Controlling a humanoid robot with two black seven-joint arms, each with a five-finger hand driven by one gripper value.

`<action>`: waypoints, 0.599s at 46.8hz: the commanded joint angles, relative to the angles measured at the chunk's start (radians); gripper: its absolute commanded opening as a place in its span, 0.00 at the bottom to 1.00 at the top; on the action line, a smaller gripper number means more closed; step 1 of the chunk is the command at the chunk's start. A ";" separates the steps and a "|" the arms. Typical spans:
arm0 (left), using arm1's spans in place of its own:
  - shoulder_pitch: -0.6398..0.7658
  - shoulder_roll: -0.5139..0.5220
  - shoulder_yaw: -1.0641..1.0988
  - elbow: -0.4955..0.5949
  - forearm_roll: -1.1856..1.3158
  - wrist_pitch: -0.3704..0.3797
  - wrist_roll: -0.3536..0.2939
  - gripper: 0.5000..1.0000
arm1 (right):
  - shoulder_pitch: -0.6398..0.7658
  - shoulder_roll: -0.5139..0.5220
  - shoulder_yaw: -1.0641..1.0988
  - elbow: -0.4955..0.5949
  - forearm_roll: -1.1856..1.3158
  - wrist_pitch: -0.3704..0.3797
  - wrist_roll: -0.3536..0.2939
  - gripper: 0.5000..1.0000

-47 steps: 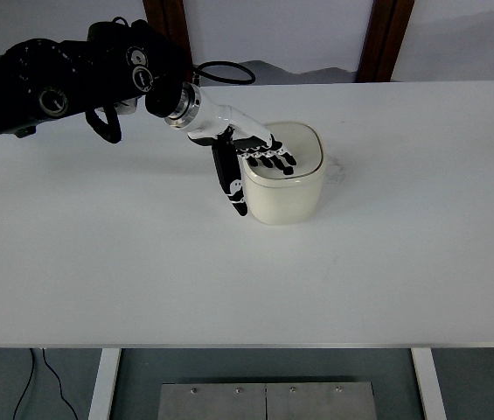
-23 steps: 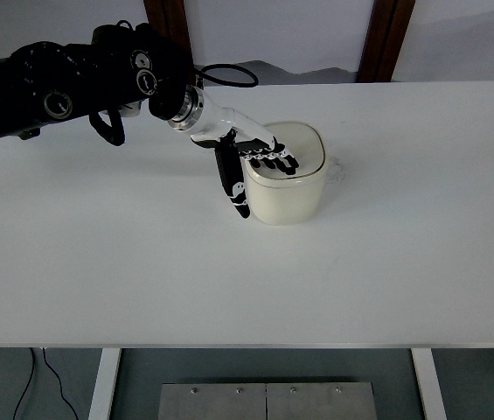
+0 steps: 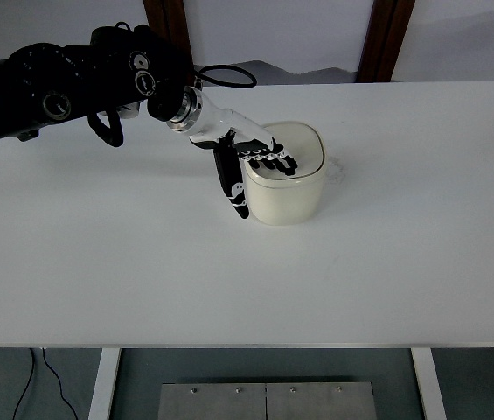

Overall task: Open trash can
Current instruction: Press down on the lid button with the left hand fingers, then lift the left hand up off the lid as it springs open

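Fingers of the left hand lie spread and flat across the near-left part of the lid, tips pointing right. They look to be touching it, holding nothing. The thumb hangs down the left outer wall of the trash can, so the hand straddles the top-left rim rather than gripping it.

Key relation: the can sits directly under and right of the fingers. Lid centre is just off the fingertips, toward the far edge. If it's a press-top, my read is the push goes straight down from here, maybe slid a bit more toward centre.

The left arm comes in from the table's far-left corner. The right hand isn't visible, so left is the only one in reach.

The can: cream, rounded-square and squat, no clear long axis. Lid is seated flush, not open yet. It stands on the white table right of centre, closer to the far edge than the near one.
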 commanded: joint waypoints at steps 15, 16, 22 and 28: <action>-0.018 0.023 -0.020 0.117 -0.166 0.001 -0.009 1.00 | 0.000 0.000 0.000 0.000 0.000 0.000 0.000 0.98; -0.018 0.031 -0.021 0.123 -0.182 0.001 -0.009 1.00 | 0.000 0.000 0.000 0.000 0.000 0.000 0.000 0.98; -0.012 0.067 -0.049 0.133 -0.274 0.030 -0.013 1.00 | 0.000 0.000 0.000 0.000 0.000 0.000 0.000 0.98; 0.000 0.106 -0.086 0.145 -0.384 0.071 -0.013 1.00 | 0.000 0.000 0.000 0.000 0.000 0.000 0.000 0.98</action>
